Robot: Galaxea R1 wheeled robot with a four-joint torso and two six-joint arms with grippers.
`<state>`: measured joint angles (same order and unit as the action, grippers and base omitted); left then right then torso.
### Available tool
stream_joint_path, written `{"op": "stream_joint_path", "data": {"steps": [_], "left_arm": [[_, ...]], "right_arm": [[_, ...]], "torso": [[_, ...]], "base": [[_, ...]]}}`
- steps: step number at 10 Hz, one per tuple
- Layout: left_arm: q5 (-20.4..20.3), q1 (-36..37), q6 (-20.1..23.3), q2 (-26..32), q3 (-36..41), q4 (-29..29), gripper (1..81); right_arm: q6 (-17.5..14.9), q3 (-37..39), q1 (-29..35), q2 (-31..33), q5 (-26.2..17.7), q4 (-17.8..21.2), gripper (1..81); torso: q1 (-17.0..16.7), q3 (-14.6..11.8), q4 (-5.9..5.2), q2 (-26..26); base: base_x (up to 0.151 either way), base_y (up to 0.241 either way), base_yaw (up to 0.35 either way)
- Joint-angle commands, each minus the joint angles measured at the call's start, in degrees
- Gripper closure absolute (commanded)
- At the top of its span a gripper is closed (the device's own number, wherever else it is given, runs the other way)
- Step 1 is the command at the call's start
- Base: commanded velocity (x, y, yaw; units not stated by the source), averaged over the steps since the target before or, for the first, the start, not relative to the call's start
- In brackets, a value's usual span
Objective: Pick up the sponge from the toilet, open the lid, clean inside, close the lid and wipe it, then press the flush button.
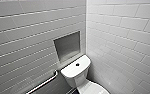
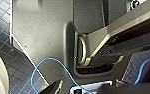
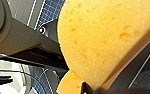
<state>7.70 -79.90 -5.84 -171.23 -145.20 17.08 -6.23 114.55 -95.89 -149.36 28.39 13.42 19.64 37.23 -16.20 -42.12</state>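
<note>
One sponge [image 3: 101, 40], orange-yellow, sits right up against the right claw [image 3: 90, 89], which is clenched on one edge of it. Its broad pored face is turned to the wrist camera and one rounded corner shows. Its ends are cut off, so I cannot tell the long axis. It is held in the air over the blue-tiled floor [image 3: 51, 10]. The toilet [image 1: 77, 75] stands in the wall corner with the flush button [image 1: 77, 64] mid cistern top, a niche [image 1: 67, 46] above it and a grab bar [image 1: 44, 82] beside it.

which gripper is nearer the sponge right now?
Right. The sponge sits against the right gripper, apparently pinched in it. The left arm's wrist camera faces blue floor tiles and a blue cable, low beside the robot's base.
</note>
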Motion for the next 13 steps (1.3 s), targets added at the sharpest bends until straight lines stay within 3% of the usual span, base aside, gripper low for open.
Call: {"op": "stream_joint_path", "data": {"steps": [1, 2, 3, 5, 6, 9, 10, 11, 13], "left_arm": [[3.9, 1.5, 0.2, 0.4, 0.2, -0.6, 1.0], [3.9, 1.5, 0.2, 0.4, 0.2, -0.6, 1.0], [3.9, 1.5, 0.2, 0.4, 0.1, -0.6, 1.0], [3.9, 1.5, 0.2, 0.4, 0.2, -0.6, 1.0], [3.9, 1.5, 0.2, 0.4, 0.1, -0.6, 1.0], [4.0, 1.5, 0.2, 0.4, 0.1, -0.6, 1.0], [4.0, 1.5, 0.2, 0.4, 0.2, -0.6, 1.0], [4.0, 1.5, 0.2, 0.4, 0.2, -0.6, 1.0], [4.0, 1.5, 0.2, 0.4, -0.1, -0.6, 1.0]], "right_arm": [[-0.3, -0.7, -0.2, 0.5, -4.3, -1.8, 81.1], [-0.3, -0.7, -0.1, 0.4, -4.4, -1.8, 81.1], [-0.3, -0.7, 0.0, 0.2, -4.4, -1.8, 81.1], [-0.3, -0.1, 0.1, -0.4, -4.5, -1.8, 81.1], [-0.3, 0.0, 0.2, -0.6, -4.5, -1.8, 81.1], [-0.3, 0.5, 0.4, -1.0, -4.5, -1.8, 81.1], [-0.3, 0.9, 0.6, -1.3, -4.5, -1.8, 81.1], [-0.3, 1.6, 0.6, -1.8, -4.5, -1.8, 81.1], [-0.3, 3.8, 0.7, -3.4, -5.3, -1.8, 81.1]], "torso": [[-3.5, -5.4, 0.00, 5.5], [-4.8, -7.4, 0.00, 7.5], [-6.3, -9.6, 2.07, 9.6], [-8.9, -13.4, 4.02, 13.6], [-6.6, -15.3, 5.36, 9.9], [-8.8, -19.9, 8.19, 12.9], [-8.9, -16.3, 5.51, 13.1], [-9.0, -17.9, 6.51, 13.2], [-9.1, -18.7, 6.95, 13.2]], "base": [[0.000, 0.000, 0.000], [0.000, 0.000, 0.000], [0.000, 0.000, 0.000], [0.000, 0.000, 0.000], [0.000, 0.000, 0.000], [0.000, 0.000, 0.000], [0.000, 0.000, 0.000], [0.000, 0.000, 0.000], [0.000, 0.000, 0.000]]}}
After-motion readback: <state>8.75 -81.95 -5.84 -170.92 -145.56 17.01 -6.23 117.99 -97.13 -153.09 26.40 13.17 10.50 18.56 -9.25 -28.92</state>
